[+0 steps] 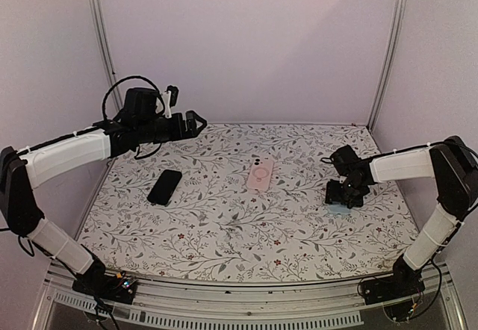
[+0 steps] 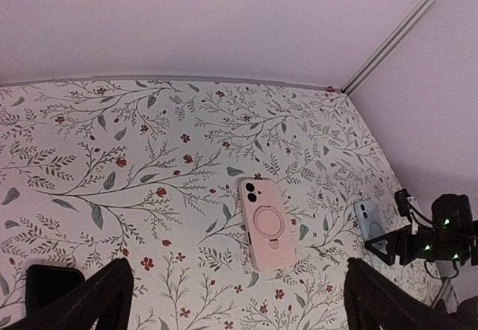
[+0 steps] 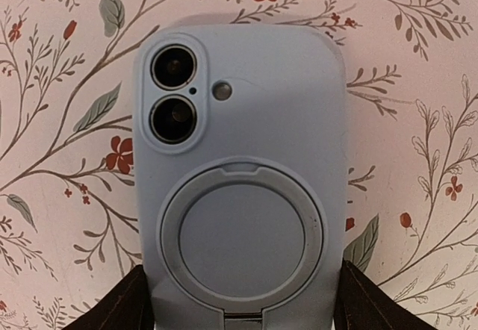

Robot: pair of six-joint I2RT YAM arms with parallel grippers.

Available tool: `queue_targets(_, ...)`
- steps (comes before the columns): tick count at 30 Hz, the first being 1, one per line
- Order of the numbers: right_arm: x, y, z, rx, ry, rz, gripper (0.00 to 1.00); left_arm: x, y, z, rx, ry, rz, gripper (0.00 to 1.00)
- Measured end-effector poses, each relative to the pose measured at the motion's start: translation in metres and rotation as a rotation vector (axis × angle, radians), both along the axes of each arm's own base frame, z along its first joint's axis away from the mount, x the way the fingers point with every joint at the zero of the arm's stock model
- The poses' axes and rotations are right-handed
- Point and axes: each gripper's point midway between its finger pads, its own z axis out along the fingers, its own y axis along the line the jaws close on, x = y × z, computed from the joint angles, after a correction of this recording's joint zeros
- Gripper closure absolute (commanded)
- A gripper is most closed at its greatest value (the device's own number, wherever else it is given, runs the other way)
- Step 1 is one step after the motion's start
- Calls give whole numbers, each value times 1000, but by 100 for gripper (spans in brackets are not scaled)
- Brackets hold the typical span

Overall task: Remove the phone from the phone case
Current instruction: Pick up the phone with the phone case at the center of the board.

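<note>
A light blue phone case (image 3: 239,158) lies back up on the floral table, with a round ring stand and the phone's two camera lenses (image 3: 173,91) showing through it. My right gripper (image 3: 243,296) is low over its near end, one finger pressed against each long side. From above, the right gripper (image 1: 345,194) covers most of the blue case (image 1: 340,210). A pink phone case (image 1: 261,175) lies back up mid-table, untouched. My left gripper (image 1: 196,123) hangs open and empty, high at the back left.
A black phone (image 1: 165,187) lies flat on the left of the table, also seen at the left wrist view's lower left corner (image 2: 52,285). White walls and metal corner posts (image 1: 388,46) close the table in at the back and sides.
</note>
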Motion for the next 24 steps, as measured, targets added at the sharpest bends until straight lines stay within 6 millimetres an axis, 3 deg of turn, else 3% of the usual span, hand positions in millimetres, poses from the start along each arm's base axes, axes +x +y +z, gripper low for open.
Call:
queue_targets(8,2,26,8,84,13,78,50,0,-4,-2,-36,22,-23,1)
queue_targets(24,22,128,68,356,-107,379,49,-1,-15,-17,-158,123,-68,1)
